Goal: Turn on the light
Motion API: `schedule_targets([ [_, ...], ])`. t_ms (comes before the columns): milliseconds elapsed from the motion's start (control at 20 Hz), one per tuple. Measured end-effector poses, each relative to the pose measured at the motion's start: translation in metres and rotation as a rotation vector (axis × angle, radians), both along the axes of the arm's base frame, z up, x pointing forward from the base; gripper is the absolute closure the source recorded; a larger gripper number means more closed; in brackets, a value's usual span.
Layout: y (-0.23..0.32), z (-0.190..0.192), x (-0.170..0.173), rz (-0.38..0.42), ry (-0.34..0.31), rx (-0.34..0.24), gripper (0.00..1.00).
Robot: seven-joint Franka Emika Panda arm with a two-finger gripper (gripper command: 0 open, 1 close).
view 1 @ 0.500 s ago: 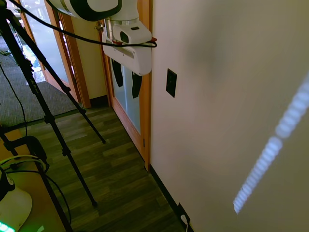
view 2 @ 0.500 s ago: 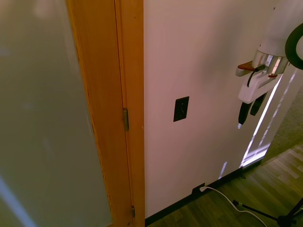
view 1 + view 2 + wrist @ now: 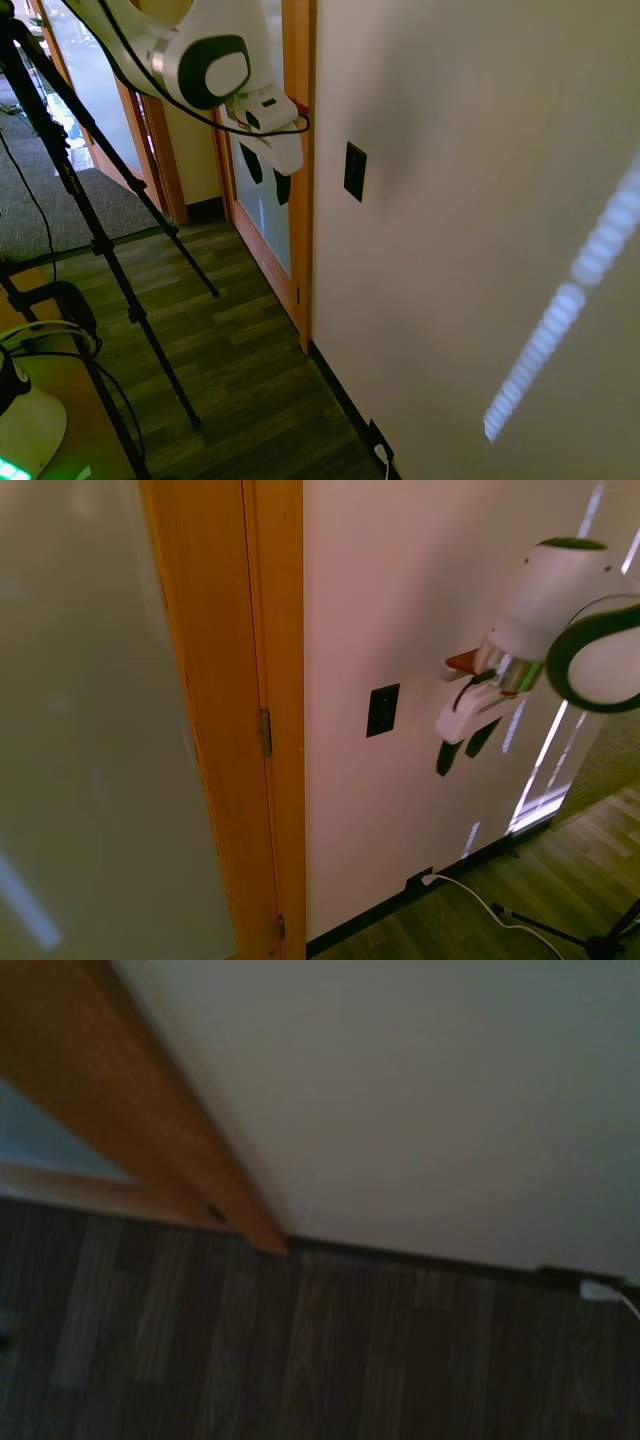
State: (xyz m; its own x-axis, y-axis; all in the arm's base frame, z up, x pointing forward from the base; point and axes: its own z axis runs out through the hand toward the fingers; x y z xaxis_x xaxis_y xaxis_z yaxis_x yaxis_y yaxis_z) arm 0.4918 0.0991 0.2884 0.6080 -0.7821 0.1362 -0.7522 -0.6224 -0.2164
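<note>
Approaching the switch (image 3: 354, 171) is the step in hand, judging by the first exterior view: the small black plate is sitting on the cream wall (image 3: 480, 200) just past the wooden door frame (image 3: 298, 150), and the gripper (image 3: 267, 172) is hanging beside the frame, near the plate but apart from it, its two dark fingers standing spread with nothing between them.

Seen from the second exterior view, the gripper (image 3: 462, 752) is tilting toward the switch (image 3: 383, 710), just beside it, not touching.

Looking down, the wrist view is showing wall, door frame and floorboards (image 3: 300, 1360), blurred.

Next, a fingertip probably needs bringing against the switch's toggle.
</note>
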Motion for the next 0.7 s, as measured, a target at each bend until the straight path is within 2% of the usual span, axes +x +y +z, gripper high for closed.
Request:
schedule_targets([
  [200,-0.020,-0.010,0.042,-0.097,-0.089,0.001,0.00],
  [450,-0.026,0.002,0.062,-0.129,-0.167,-0.019,0.00],
  [500,-0.028,0.004,0.065,-0.136,-0.177,-0.028,1.00],
  [700,-0.025,0.006,0.076,-0.159,-0.214,-0.063,1.00],
])
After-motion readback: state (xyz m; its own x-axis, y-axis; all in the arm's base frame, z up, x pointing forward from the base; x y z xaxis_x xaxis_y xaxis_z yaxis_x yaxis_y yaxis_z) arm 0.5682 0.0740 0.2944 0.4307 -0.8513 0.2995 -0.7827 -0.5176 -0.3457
